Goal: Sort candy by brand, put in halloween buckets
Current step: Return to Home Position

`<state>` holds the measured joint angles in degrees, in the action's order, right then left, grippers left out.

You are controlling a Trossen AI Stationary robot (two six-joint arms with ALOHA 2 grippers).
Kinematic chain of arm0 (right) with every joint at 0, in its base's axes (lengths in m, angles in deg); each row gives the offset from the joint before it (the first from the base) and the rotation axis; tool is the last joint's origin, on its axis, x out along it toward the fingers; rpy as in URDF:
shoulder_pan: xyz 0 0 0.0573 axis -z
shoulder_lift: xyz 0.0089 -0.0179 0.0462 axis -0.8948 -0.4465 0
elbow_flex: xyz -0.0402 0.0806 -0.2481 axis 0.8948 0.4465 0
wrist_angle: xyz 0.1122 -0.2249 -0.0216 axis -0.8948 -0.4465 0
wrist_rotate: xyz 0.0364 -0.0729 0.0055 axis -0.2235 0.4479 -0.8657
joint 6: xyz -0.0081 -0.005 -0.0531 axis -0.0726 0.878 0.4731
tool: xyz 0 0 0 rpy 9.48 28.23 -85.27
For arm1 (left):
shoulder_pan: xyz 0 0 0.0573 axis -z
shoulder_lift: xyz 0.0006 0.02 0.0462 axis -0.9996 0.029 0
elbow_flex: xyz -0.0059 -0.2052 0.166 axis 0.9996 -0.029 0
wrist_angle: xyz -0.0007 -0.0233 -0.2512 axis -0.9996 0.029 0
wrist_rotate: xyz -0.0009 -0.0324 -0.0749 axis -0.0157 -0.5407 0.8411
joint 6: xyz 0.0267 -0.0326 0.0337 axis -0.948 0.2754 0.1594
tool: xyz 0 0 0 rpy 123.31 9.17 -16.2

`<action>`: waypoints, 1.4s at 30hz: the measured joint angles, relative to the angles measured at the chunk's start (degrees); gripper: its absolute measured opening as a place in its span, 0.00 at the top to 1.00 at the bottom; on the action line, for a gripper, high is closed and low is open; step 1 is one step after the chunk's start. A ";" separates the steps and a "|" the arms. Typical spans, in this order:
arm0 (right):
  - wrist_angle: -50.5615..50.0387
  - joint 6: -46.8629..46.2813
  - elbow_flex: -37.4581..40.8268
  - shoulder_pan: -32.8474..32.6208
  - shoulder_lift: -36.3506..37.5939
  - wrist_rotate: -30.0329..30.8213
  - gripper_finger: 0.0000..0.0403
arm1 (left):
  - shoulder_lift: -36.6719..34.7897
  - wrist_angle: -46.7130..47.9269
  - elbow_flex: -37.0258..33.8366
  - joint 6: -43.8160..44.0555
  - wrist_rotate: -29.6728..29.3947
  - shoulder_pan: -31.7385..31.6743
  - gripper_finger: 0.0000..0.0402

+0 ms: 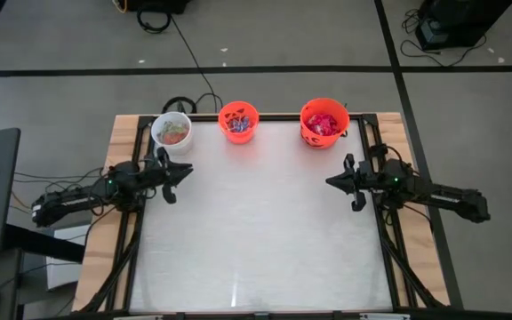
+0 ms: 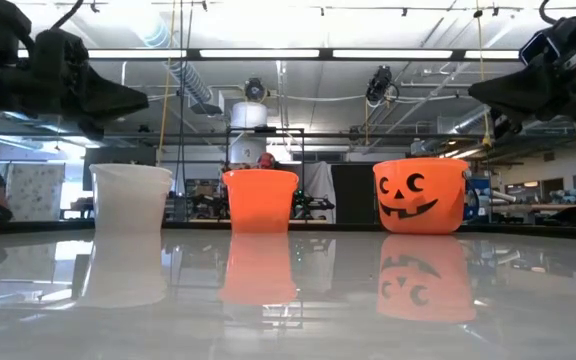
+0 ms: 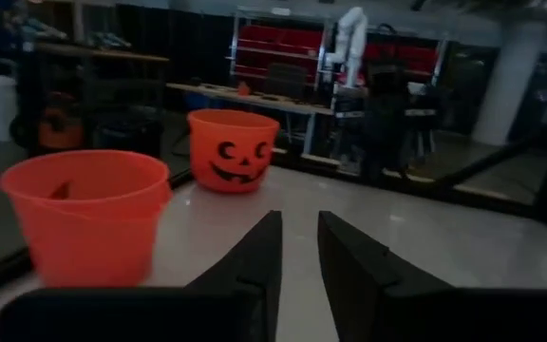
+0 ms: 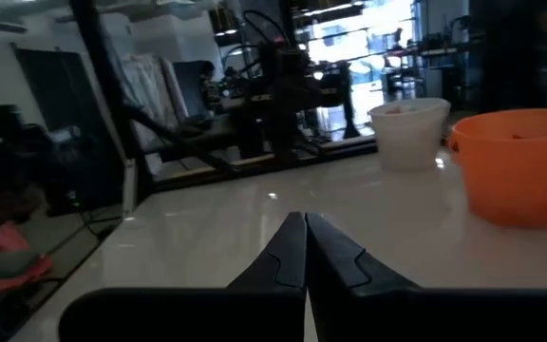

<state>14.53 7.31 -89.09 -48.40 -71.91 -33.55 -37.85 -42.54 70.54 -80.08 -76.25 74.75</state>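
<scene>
Three halloween buckets stand on their bases in a row along the table's far edge: a white one (image 1: 174, 131), a small orange one (image 1: 238, 121) and a larger orange one (image 1: 324, 122) with a black face (image 2: 420, 195). Candy lies inside them: greenish and orange pieces (image 1: 176, 132) in the white one, blue and purple pieces (image 1: 239, 124) in the small orange one, red packets (image 1: 325, 124) in the larger one. My left gripper (image 1: 183, 171) hovers level at the left, near the white bucket, open by a narrow gap (image 3: 300, 249), nothing between its fingers. My right gripper (image 1: 331, 182) hovers level at the right, shut (image 4: 305, 233).
The white tabletop (image 1: 256, 231) stretches between the two arms. Dark frame rails (image 1: 389, 240) and wooden borders (image 1: 105, 222) run along its left and right sides. Cables (image 1: 194, 98) lie behind the buckets on the floor side.
</scene>
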 joint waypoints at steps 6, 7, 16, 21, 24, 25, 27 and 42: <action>-0.31 0.97 0.00 -4.48 0.17 2.66 0.98 | -0.07 -0.66 0.00 -3.49 -4.96 5.45 0.92; -0.99 0.91 -0.18 -4.97 0.35 2.55 0.98 | -0.10 -0.63 0.00 -3.43 -4.83 6.25 0.94; -10.69 3.02 -4.37 -8.50 1.68 5.90 0.98 | -1.16 5.52 2.88 -4.83 -9.28 10.88 0.99; -10.49 3.44 -3.53 -9.37 1.67 7.67 0.98 | -1.14 4.34 2.26 -5.09 -10.46 11.57 0.99; -7.13 4.03 -1.98 -9.97 1.64 9.43 0.98 | -1.14 -0.59 0.00 -5.20 -10.42 11.55 0.99; -5.07 4.72 -1.33 -10.16 1.58 9.97 0.98 | -1.07 -1.67 0.02 -5.98 -10.40 11.54 0.99; -1.92 5.39 -0.04 -10.57 1.46 10.27 0.98 | -1.18 -2.16 0.02 -8.27 -10.14 11.52 0.99; -1.45 -0.19 0.02 -11.33 1.25 9.46 0.93 | -0.55 1.79 0.02 -4.70 -5.55 11.48 0.97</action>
<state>13.08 7.13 -89.07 -59.73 -70.67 -24.08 -38.39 -40.75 70.57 -84.78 -81.79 86.24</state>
